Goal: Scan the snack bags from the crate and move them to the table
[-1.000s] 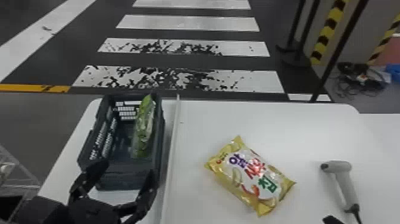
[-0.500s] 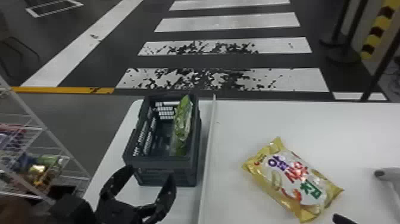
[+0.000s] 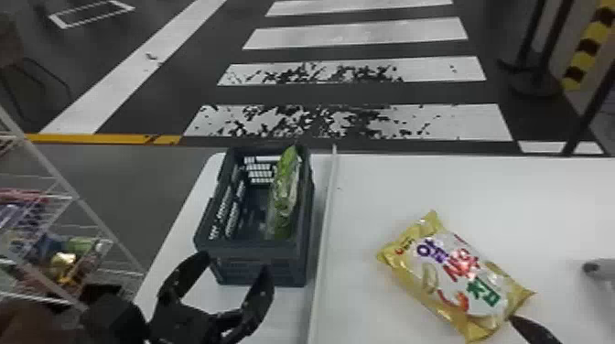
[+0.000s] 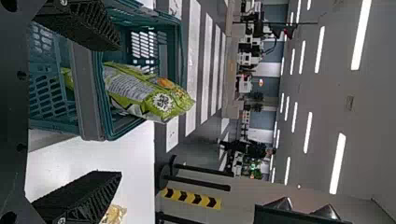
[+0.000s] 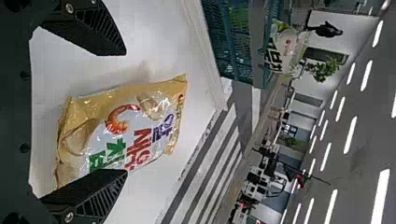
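Note:
In the head view my left gripper (image 3: 229, 270) stands open at the near side of the dark crate (image 3: 256, 263). A green snack bag (image 3: 286, 187) leans upright against the crate's right wall. The yellow snack bag (image 3: 453, 279) lies flat on the table (image 3: 366, 192), and a fingertip of my right gripper (image 3: 533, 330) shows at its near right corner. In the left wrist view the left gripper (image 4: 119, 112) is open, with the green bag (image 4: 140, 93) beyond its fingers. In the right wrist view the right gripper (image 5: 125, 112) is open with the yellow bag (image 5: 135, 126) before it.
A grey handheld scanner (image 3: 599, 270) lies at the table's right. A white strip (image 3: 326, 238) runs along the table between crate and yellow bag. At the left stands a wire rack (image 3: 73, 196) holding colourful packages.
The head view has turned to the left, bringing the wire rack into sight and shifting the table rightward. The left gripper remains open near the crate; both bags keep their places.

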`<state>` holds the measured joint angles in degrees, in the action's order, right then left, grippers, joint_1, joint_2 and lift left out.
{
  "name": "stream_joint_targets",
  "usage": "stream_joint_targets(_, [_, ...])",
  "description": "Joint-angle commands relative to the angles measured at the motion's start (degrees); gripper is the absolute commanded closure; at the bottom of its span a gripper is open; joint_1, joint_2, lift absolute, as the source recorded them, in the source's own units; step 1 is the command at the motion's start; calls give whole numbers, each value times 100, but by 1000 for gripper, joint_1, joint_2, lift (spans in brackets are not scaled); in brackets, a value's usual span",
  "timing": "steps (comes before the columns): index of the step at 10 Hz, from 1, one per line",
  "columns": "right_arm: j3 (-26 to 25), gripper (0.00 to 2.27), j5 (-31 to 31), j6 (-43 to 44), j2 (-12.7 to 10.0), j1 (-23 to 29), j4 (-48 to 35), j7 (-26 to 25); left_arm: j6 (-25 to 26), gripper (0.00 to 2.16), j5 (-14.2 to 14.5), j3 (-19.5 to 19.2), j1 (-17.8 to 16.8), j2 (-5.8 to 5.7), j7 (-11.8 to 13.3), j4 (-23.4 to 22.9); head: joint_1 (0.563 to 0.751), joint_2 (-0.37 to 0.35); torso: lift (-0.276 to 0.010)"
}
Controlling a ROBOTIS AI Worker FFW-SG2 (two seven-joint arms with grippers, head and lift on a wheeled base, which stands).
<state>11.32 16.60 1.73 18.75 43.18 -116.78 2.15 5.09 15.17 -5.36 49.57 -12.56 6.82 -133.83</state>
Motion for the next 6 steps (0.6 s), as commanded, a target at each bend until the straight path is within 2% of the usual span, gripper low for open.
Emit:
stream_joint_targets(1, [36,93,396,-239,103,-90,50,-153,84,43,-5,53,-132,-54,39,59,695,166,-95])
stream_joint_targets(4, [344,97,1029,-696,542,-301,156,-364,155,43,-5,79,-114,-72,91,85,695,120,-95])
stream_joint_targets(6, [590,97,1407,-714,744,-354,261,-522,155,43,-14,114,-97,-63,135,67,695,111,-95])
